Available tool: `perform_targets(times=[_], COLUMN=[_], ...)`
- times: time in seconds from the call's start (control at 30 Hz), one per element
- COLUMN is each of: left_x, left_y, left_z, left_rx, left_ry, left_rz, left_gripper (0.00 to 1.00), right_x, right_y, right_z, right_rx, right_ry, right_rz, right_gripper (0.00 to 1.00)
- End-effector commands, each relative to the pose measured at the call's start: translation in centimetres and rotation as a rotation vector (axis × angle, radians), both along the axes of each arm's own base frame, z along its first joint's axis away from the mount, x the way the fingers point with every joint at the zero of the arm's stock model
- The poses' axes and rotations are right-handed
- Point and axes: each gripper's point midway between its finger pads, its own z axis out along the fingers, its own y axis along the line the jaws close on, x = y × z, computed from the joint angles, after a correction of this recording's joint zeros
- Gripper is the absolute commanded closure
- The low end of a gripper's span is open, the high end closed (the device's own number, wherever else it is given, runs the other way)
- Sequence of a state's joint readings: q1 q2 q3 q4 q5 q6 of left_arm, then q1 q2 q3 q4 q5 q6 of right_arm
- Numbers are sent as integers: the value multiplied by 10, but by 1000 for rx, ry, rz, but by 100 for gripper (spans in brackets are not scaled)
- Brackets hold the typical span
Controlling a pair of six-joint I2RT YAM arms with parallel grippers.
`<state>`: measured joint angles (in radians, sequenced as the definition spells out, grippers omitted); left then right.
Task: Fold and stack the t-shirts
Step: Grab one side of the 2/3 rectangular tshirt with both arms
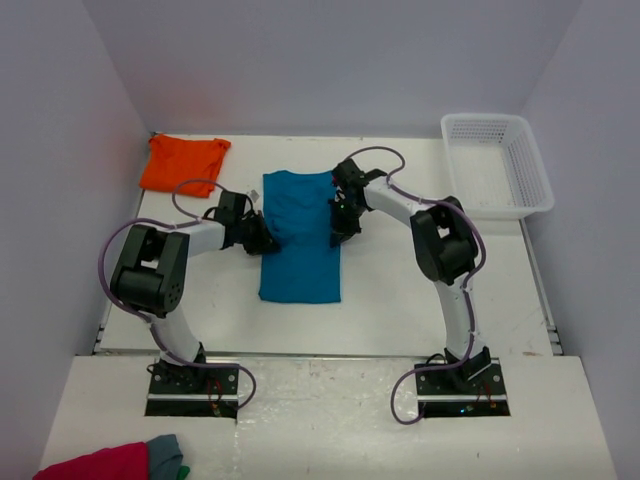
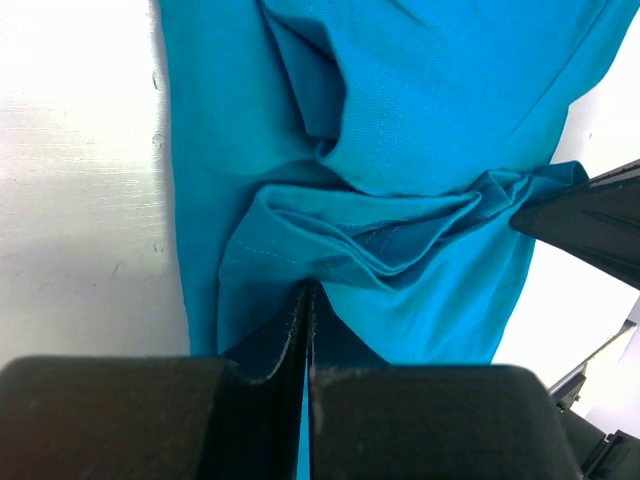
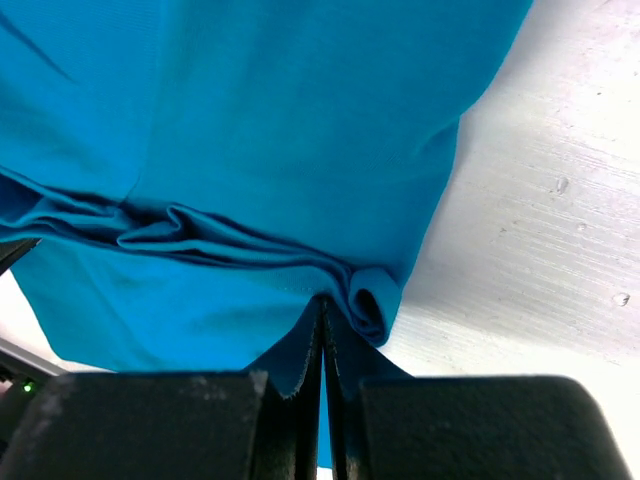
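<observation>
The teal-blue t-shirt (image 1: 300, 235) lies as a long folded strip on the white table, with a bunched ridge across its middle. My left gripper (image 1: 262, 240) is shut on its left edge; in the left wrist view (image 2: 306, 300) cloth is pinched between the jaws. My right gripper (image 1: 340, 228) is shut on its right edge, where the right wrist view (image 3: 322, 310) shows a rolled fold of the teal-blue t-shirt (image 3: 250, 150) pinched. The teal-blue t-shirt (image 2: 420, 150) fills only part of the left wrist view. The orange t-shirt (image 1: 182, 162) lies folded at the far left.
A white plastic basket (image 1: 497, 165) stands at the far right. A crimson-pink cloth (image 1: 95, 463) and a grey cloth (image 1: 166, 454) lie on the near ledge at bottom left. Purple walls close in the table on three sides.
</observation>
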<state>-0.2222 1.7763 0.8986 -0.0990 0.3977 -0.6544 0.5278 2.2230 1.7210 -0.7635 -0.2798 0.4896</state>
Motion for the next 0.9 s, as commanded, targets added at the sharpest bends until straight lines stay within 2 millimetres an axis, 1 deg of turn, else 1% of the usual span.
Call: perform_targets(times=[0.0,0.13,0.23,0.27,0.33,0.37,0.43,0.47,0.5,0.53,0.57,0.6,0.67,0.73,0.77,0.8,0.83,0.87], left_x=[0,-4,-8,-8,-12,-16,-21,-22,-27,-29,-30,-31,-29,-26,-25,-20,-20,-17], left_y=[16,20,18,18,17,19,19,19,19,19,19,19,18,14,14,13,13,13], left_z=[-14,-15,-13,-13,-16,-19,-22,-22,-24,-25,-25,-24,-21,-13,-11,-2,2,10], left_rx=[51,64,54,51,47,50,45,43,41,41,43,41,34,13,13,14,16,18], left_ry=[1,1,-10,-14,-1,9,17,16,21,21,21,20,6,-16,-27,-57,-68,-92], left_rz=[31,25,16,14,9,10,5,8,4,4,4,1,-3,-14,-17,-19,-21,-19], left_gripper=[100,100,100,100,100,100,100,100,100,100,100,100,100,100,100,100,100,100], right_x=[-1,4,14,23,31,44,48,59,59,62,69,71,74,86,82,95,82,81], right_y=[-12,-18,-21,-22,-23,-24,-24,-21,-18,-16,-12,-7,-3,-3,-5,-3,-10,-13], right_z=[-6,-10,-5,-1,3,5,7,16,13,14,22,23,26,48,48,91,84,97], right_rx=[-44,-55,-51,-67,-69,-73,-68,-43,-33,-25,-6,12,33,47,41,73,52,63], right_ry=[55,62,27,-10,-29,-40,-17,-38,-26,-28,-53,-53,-81,-174,-196,-347,-345,-388], right_rz=[-22,-35,-14,-5,3,-10,-12,-15,-10,-5,4,16,59,63,79,70,68,54], right_gripper=[100,100,100,100,100,100,100,100,100,100,100,100,100,100,100,100,99,91])
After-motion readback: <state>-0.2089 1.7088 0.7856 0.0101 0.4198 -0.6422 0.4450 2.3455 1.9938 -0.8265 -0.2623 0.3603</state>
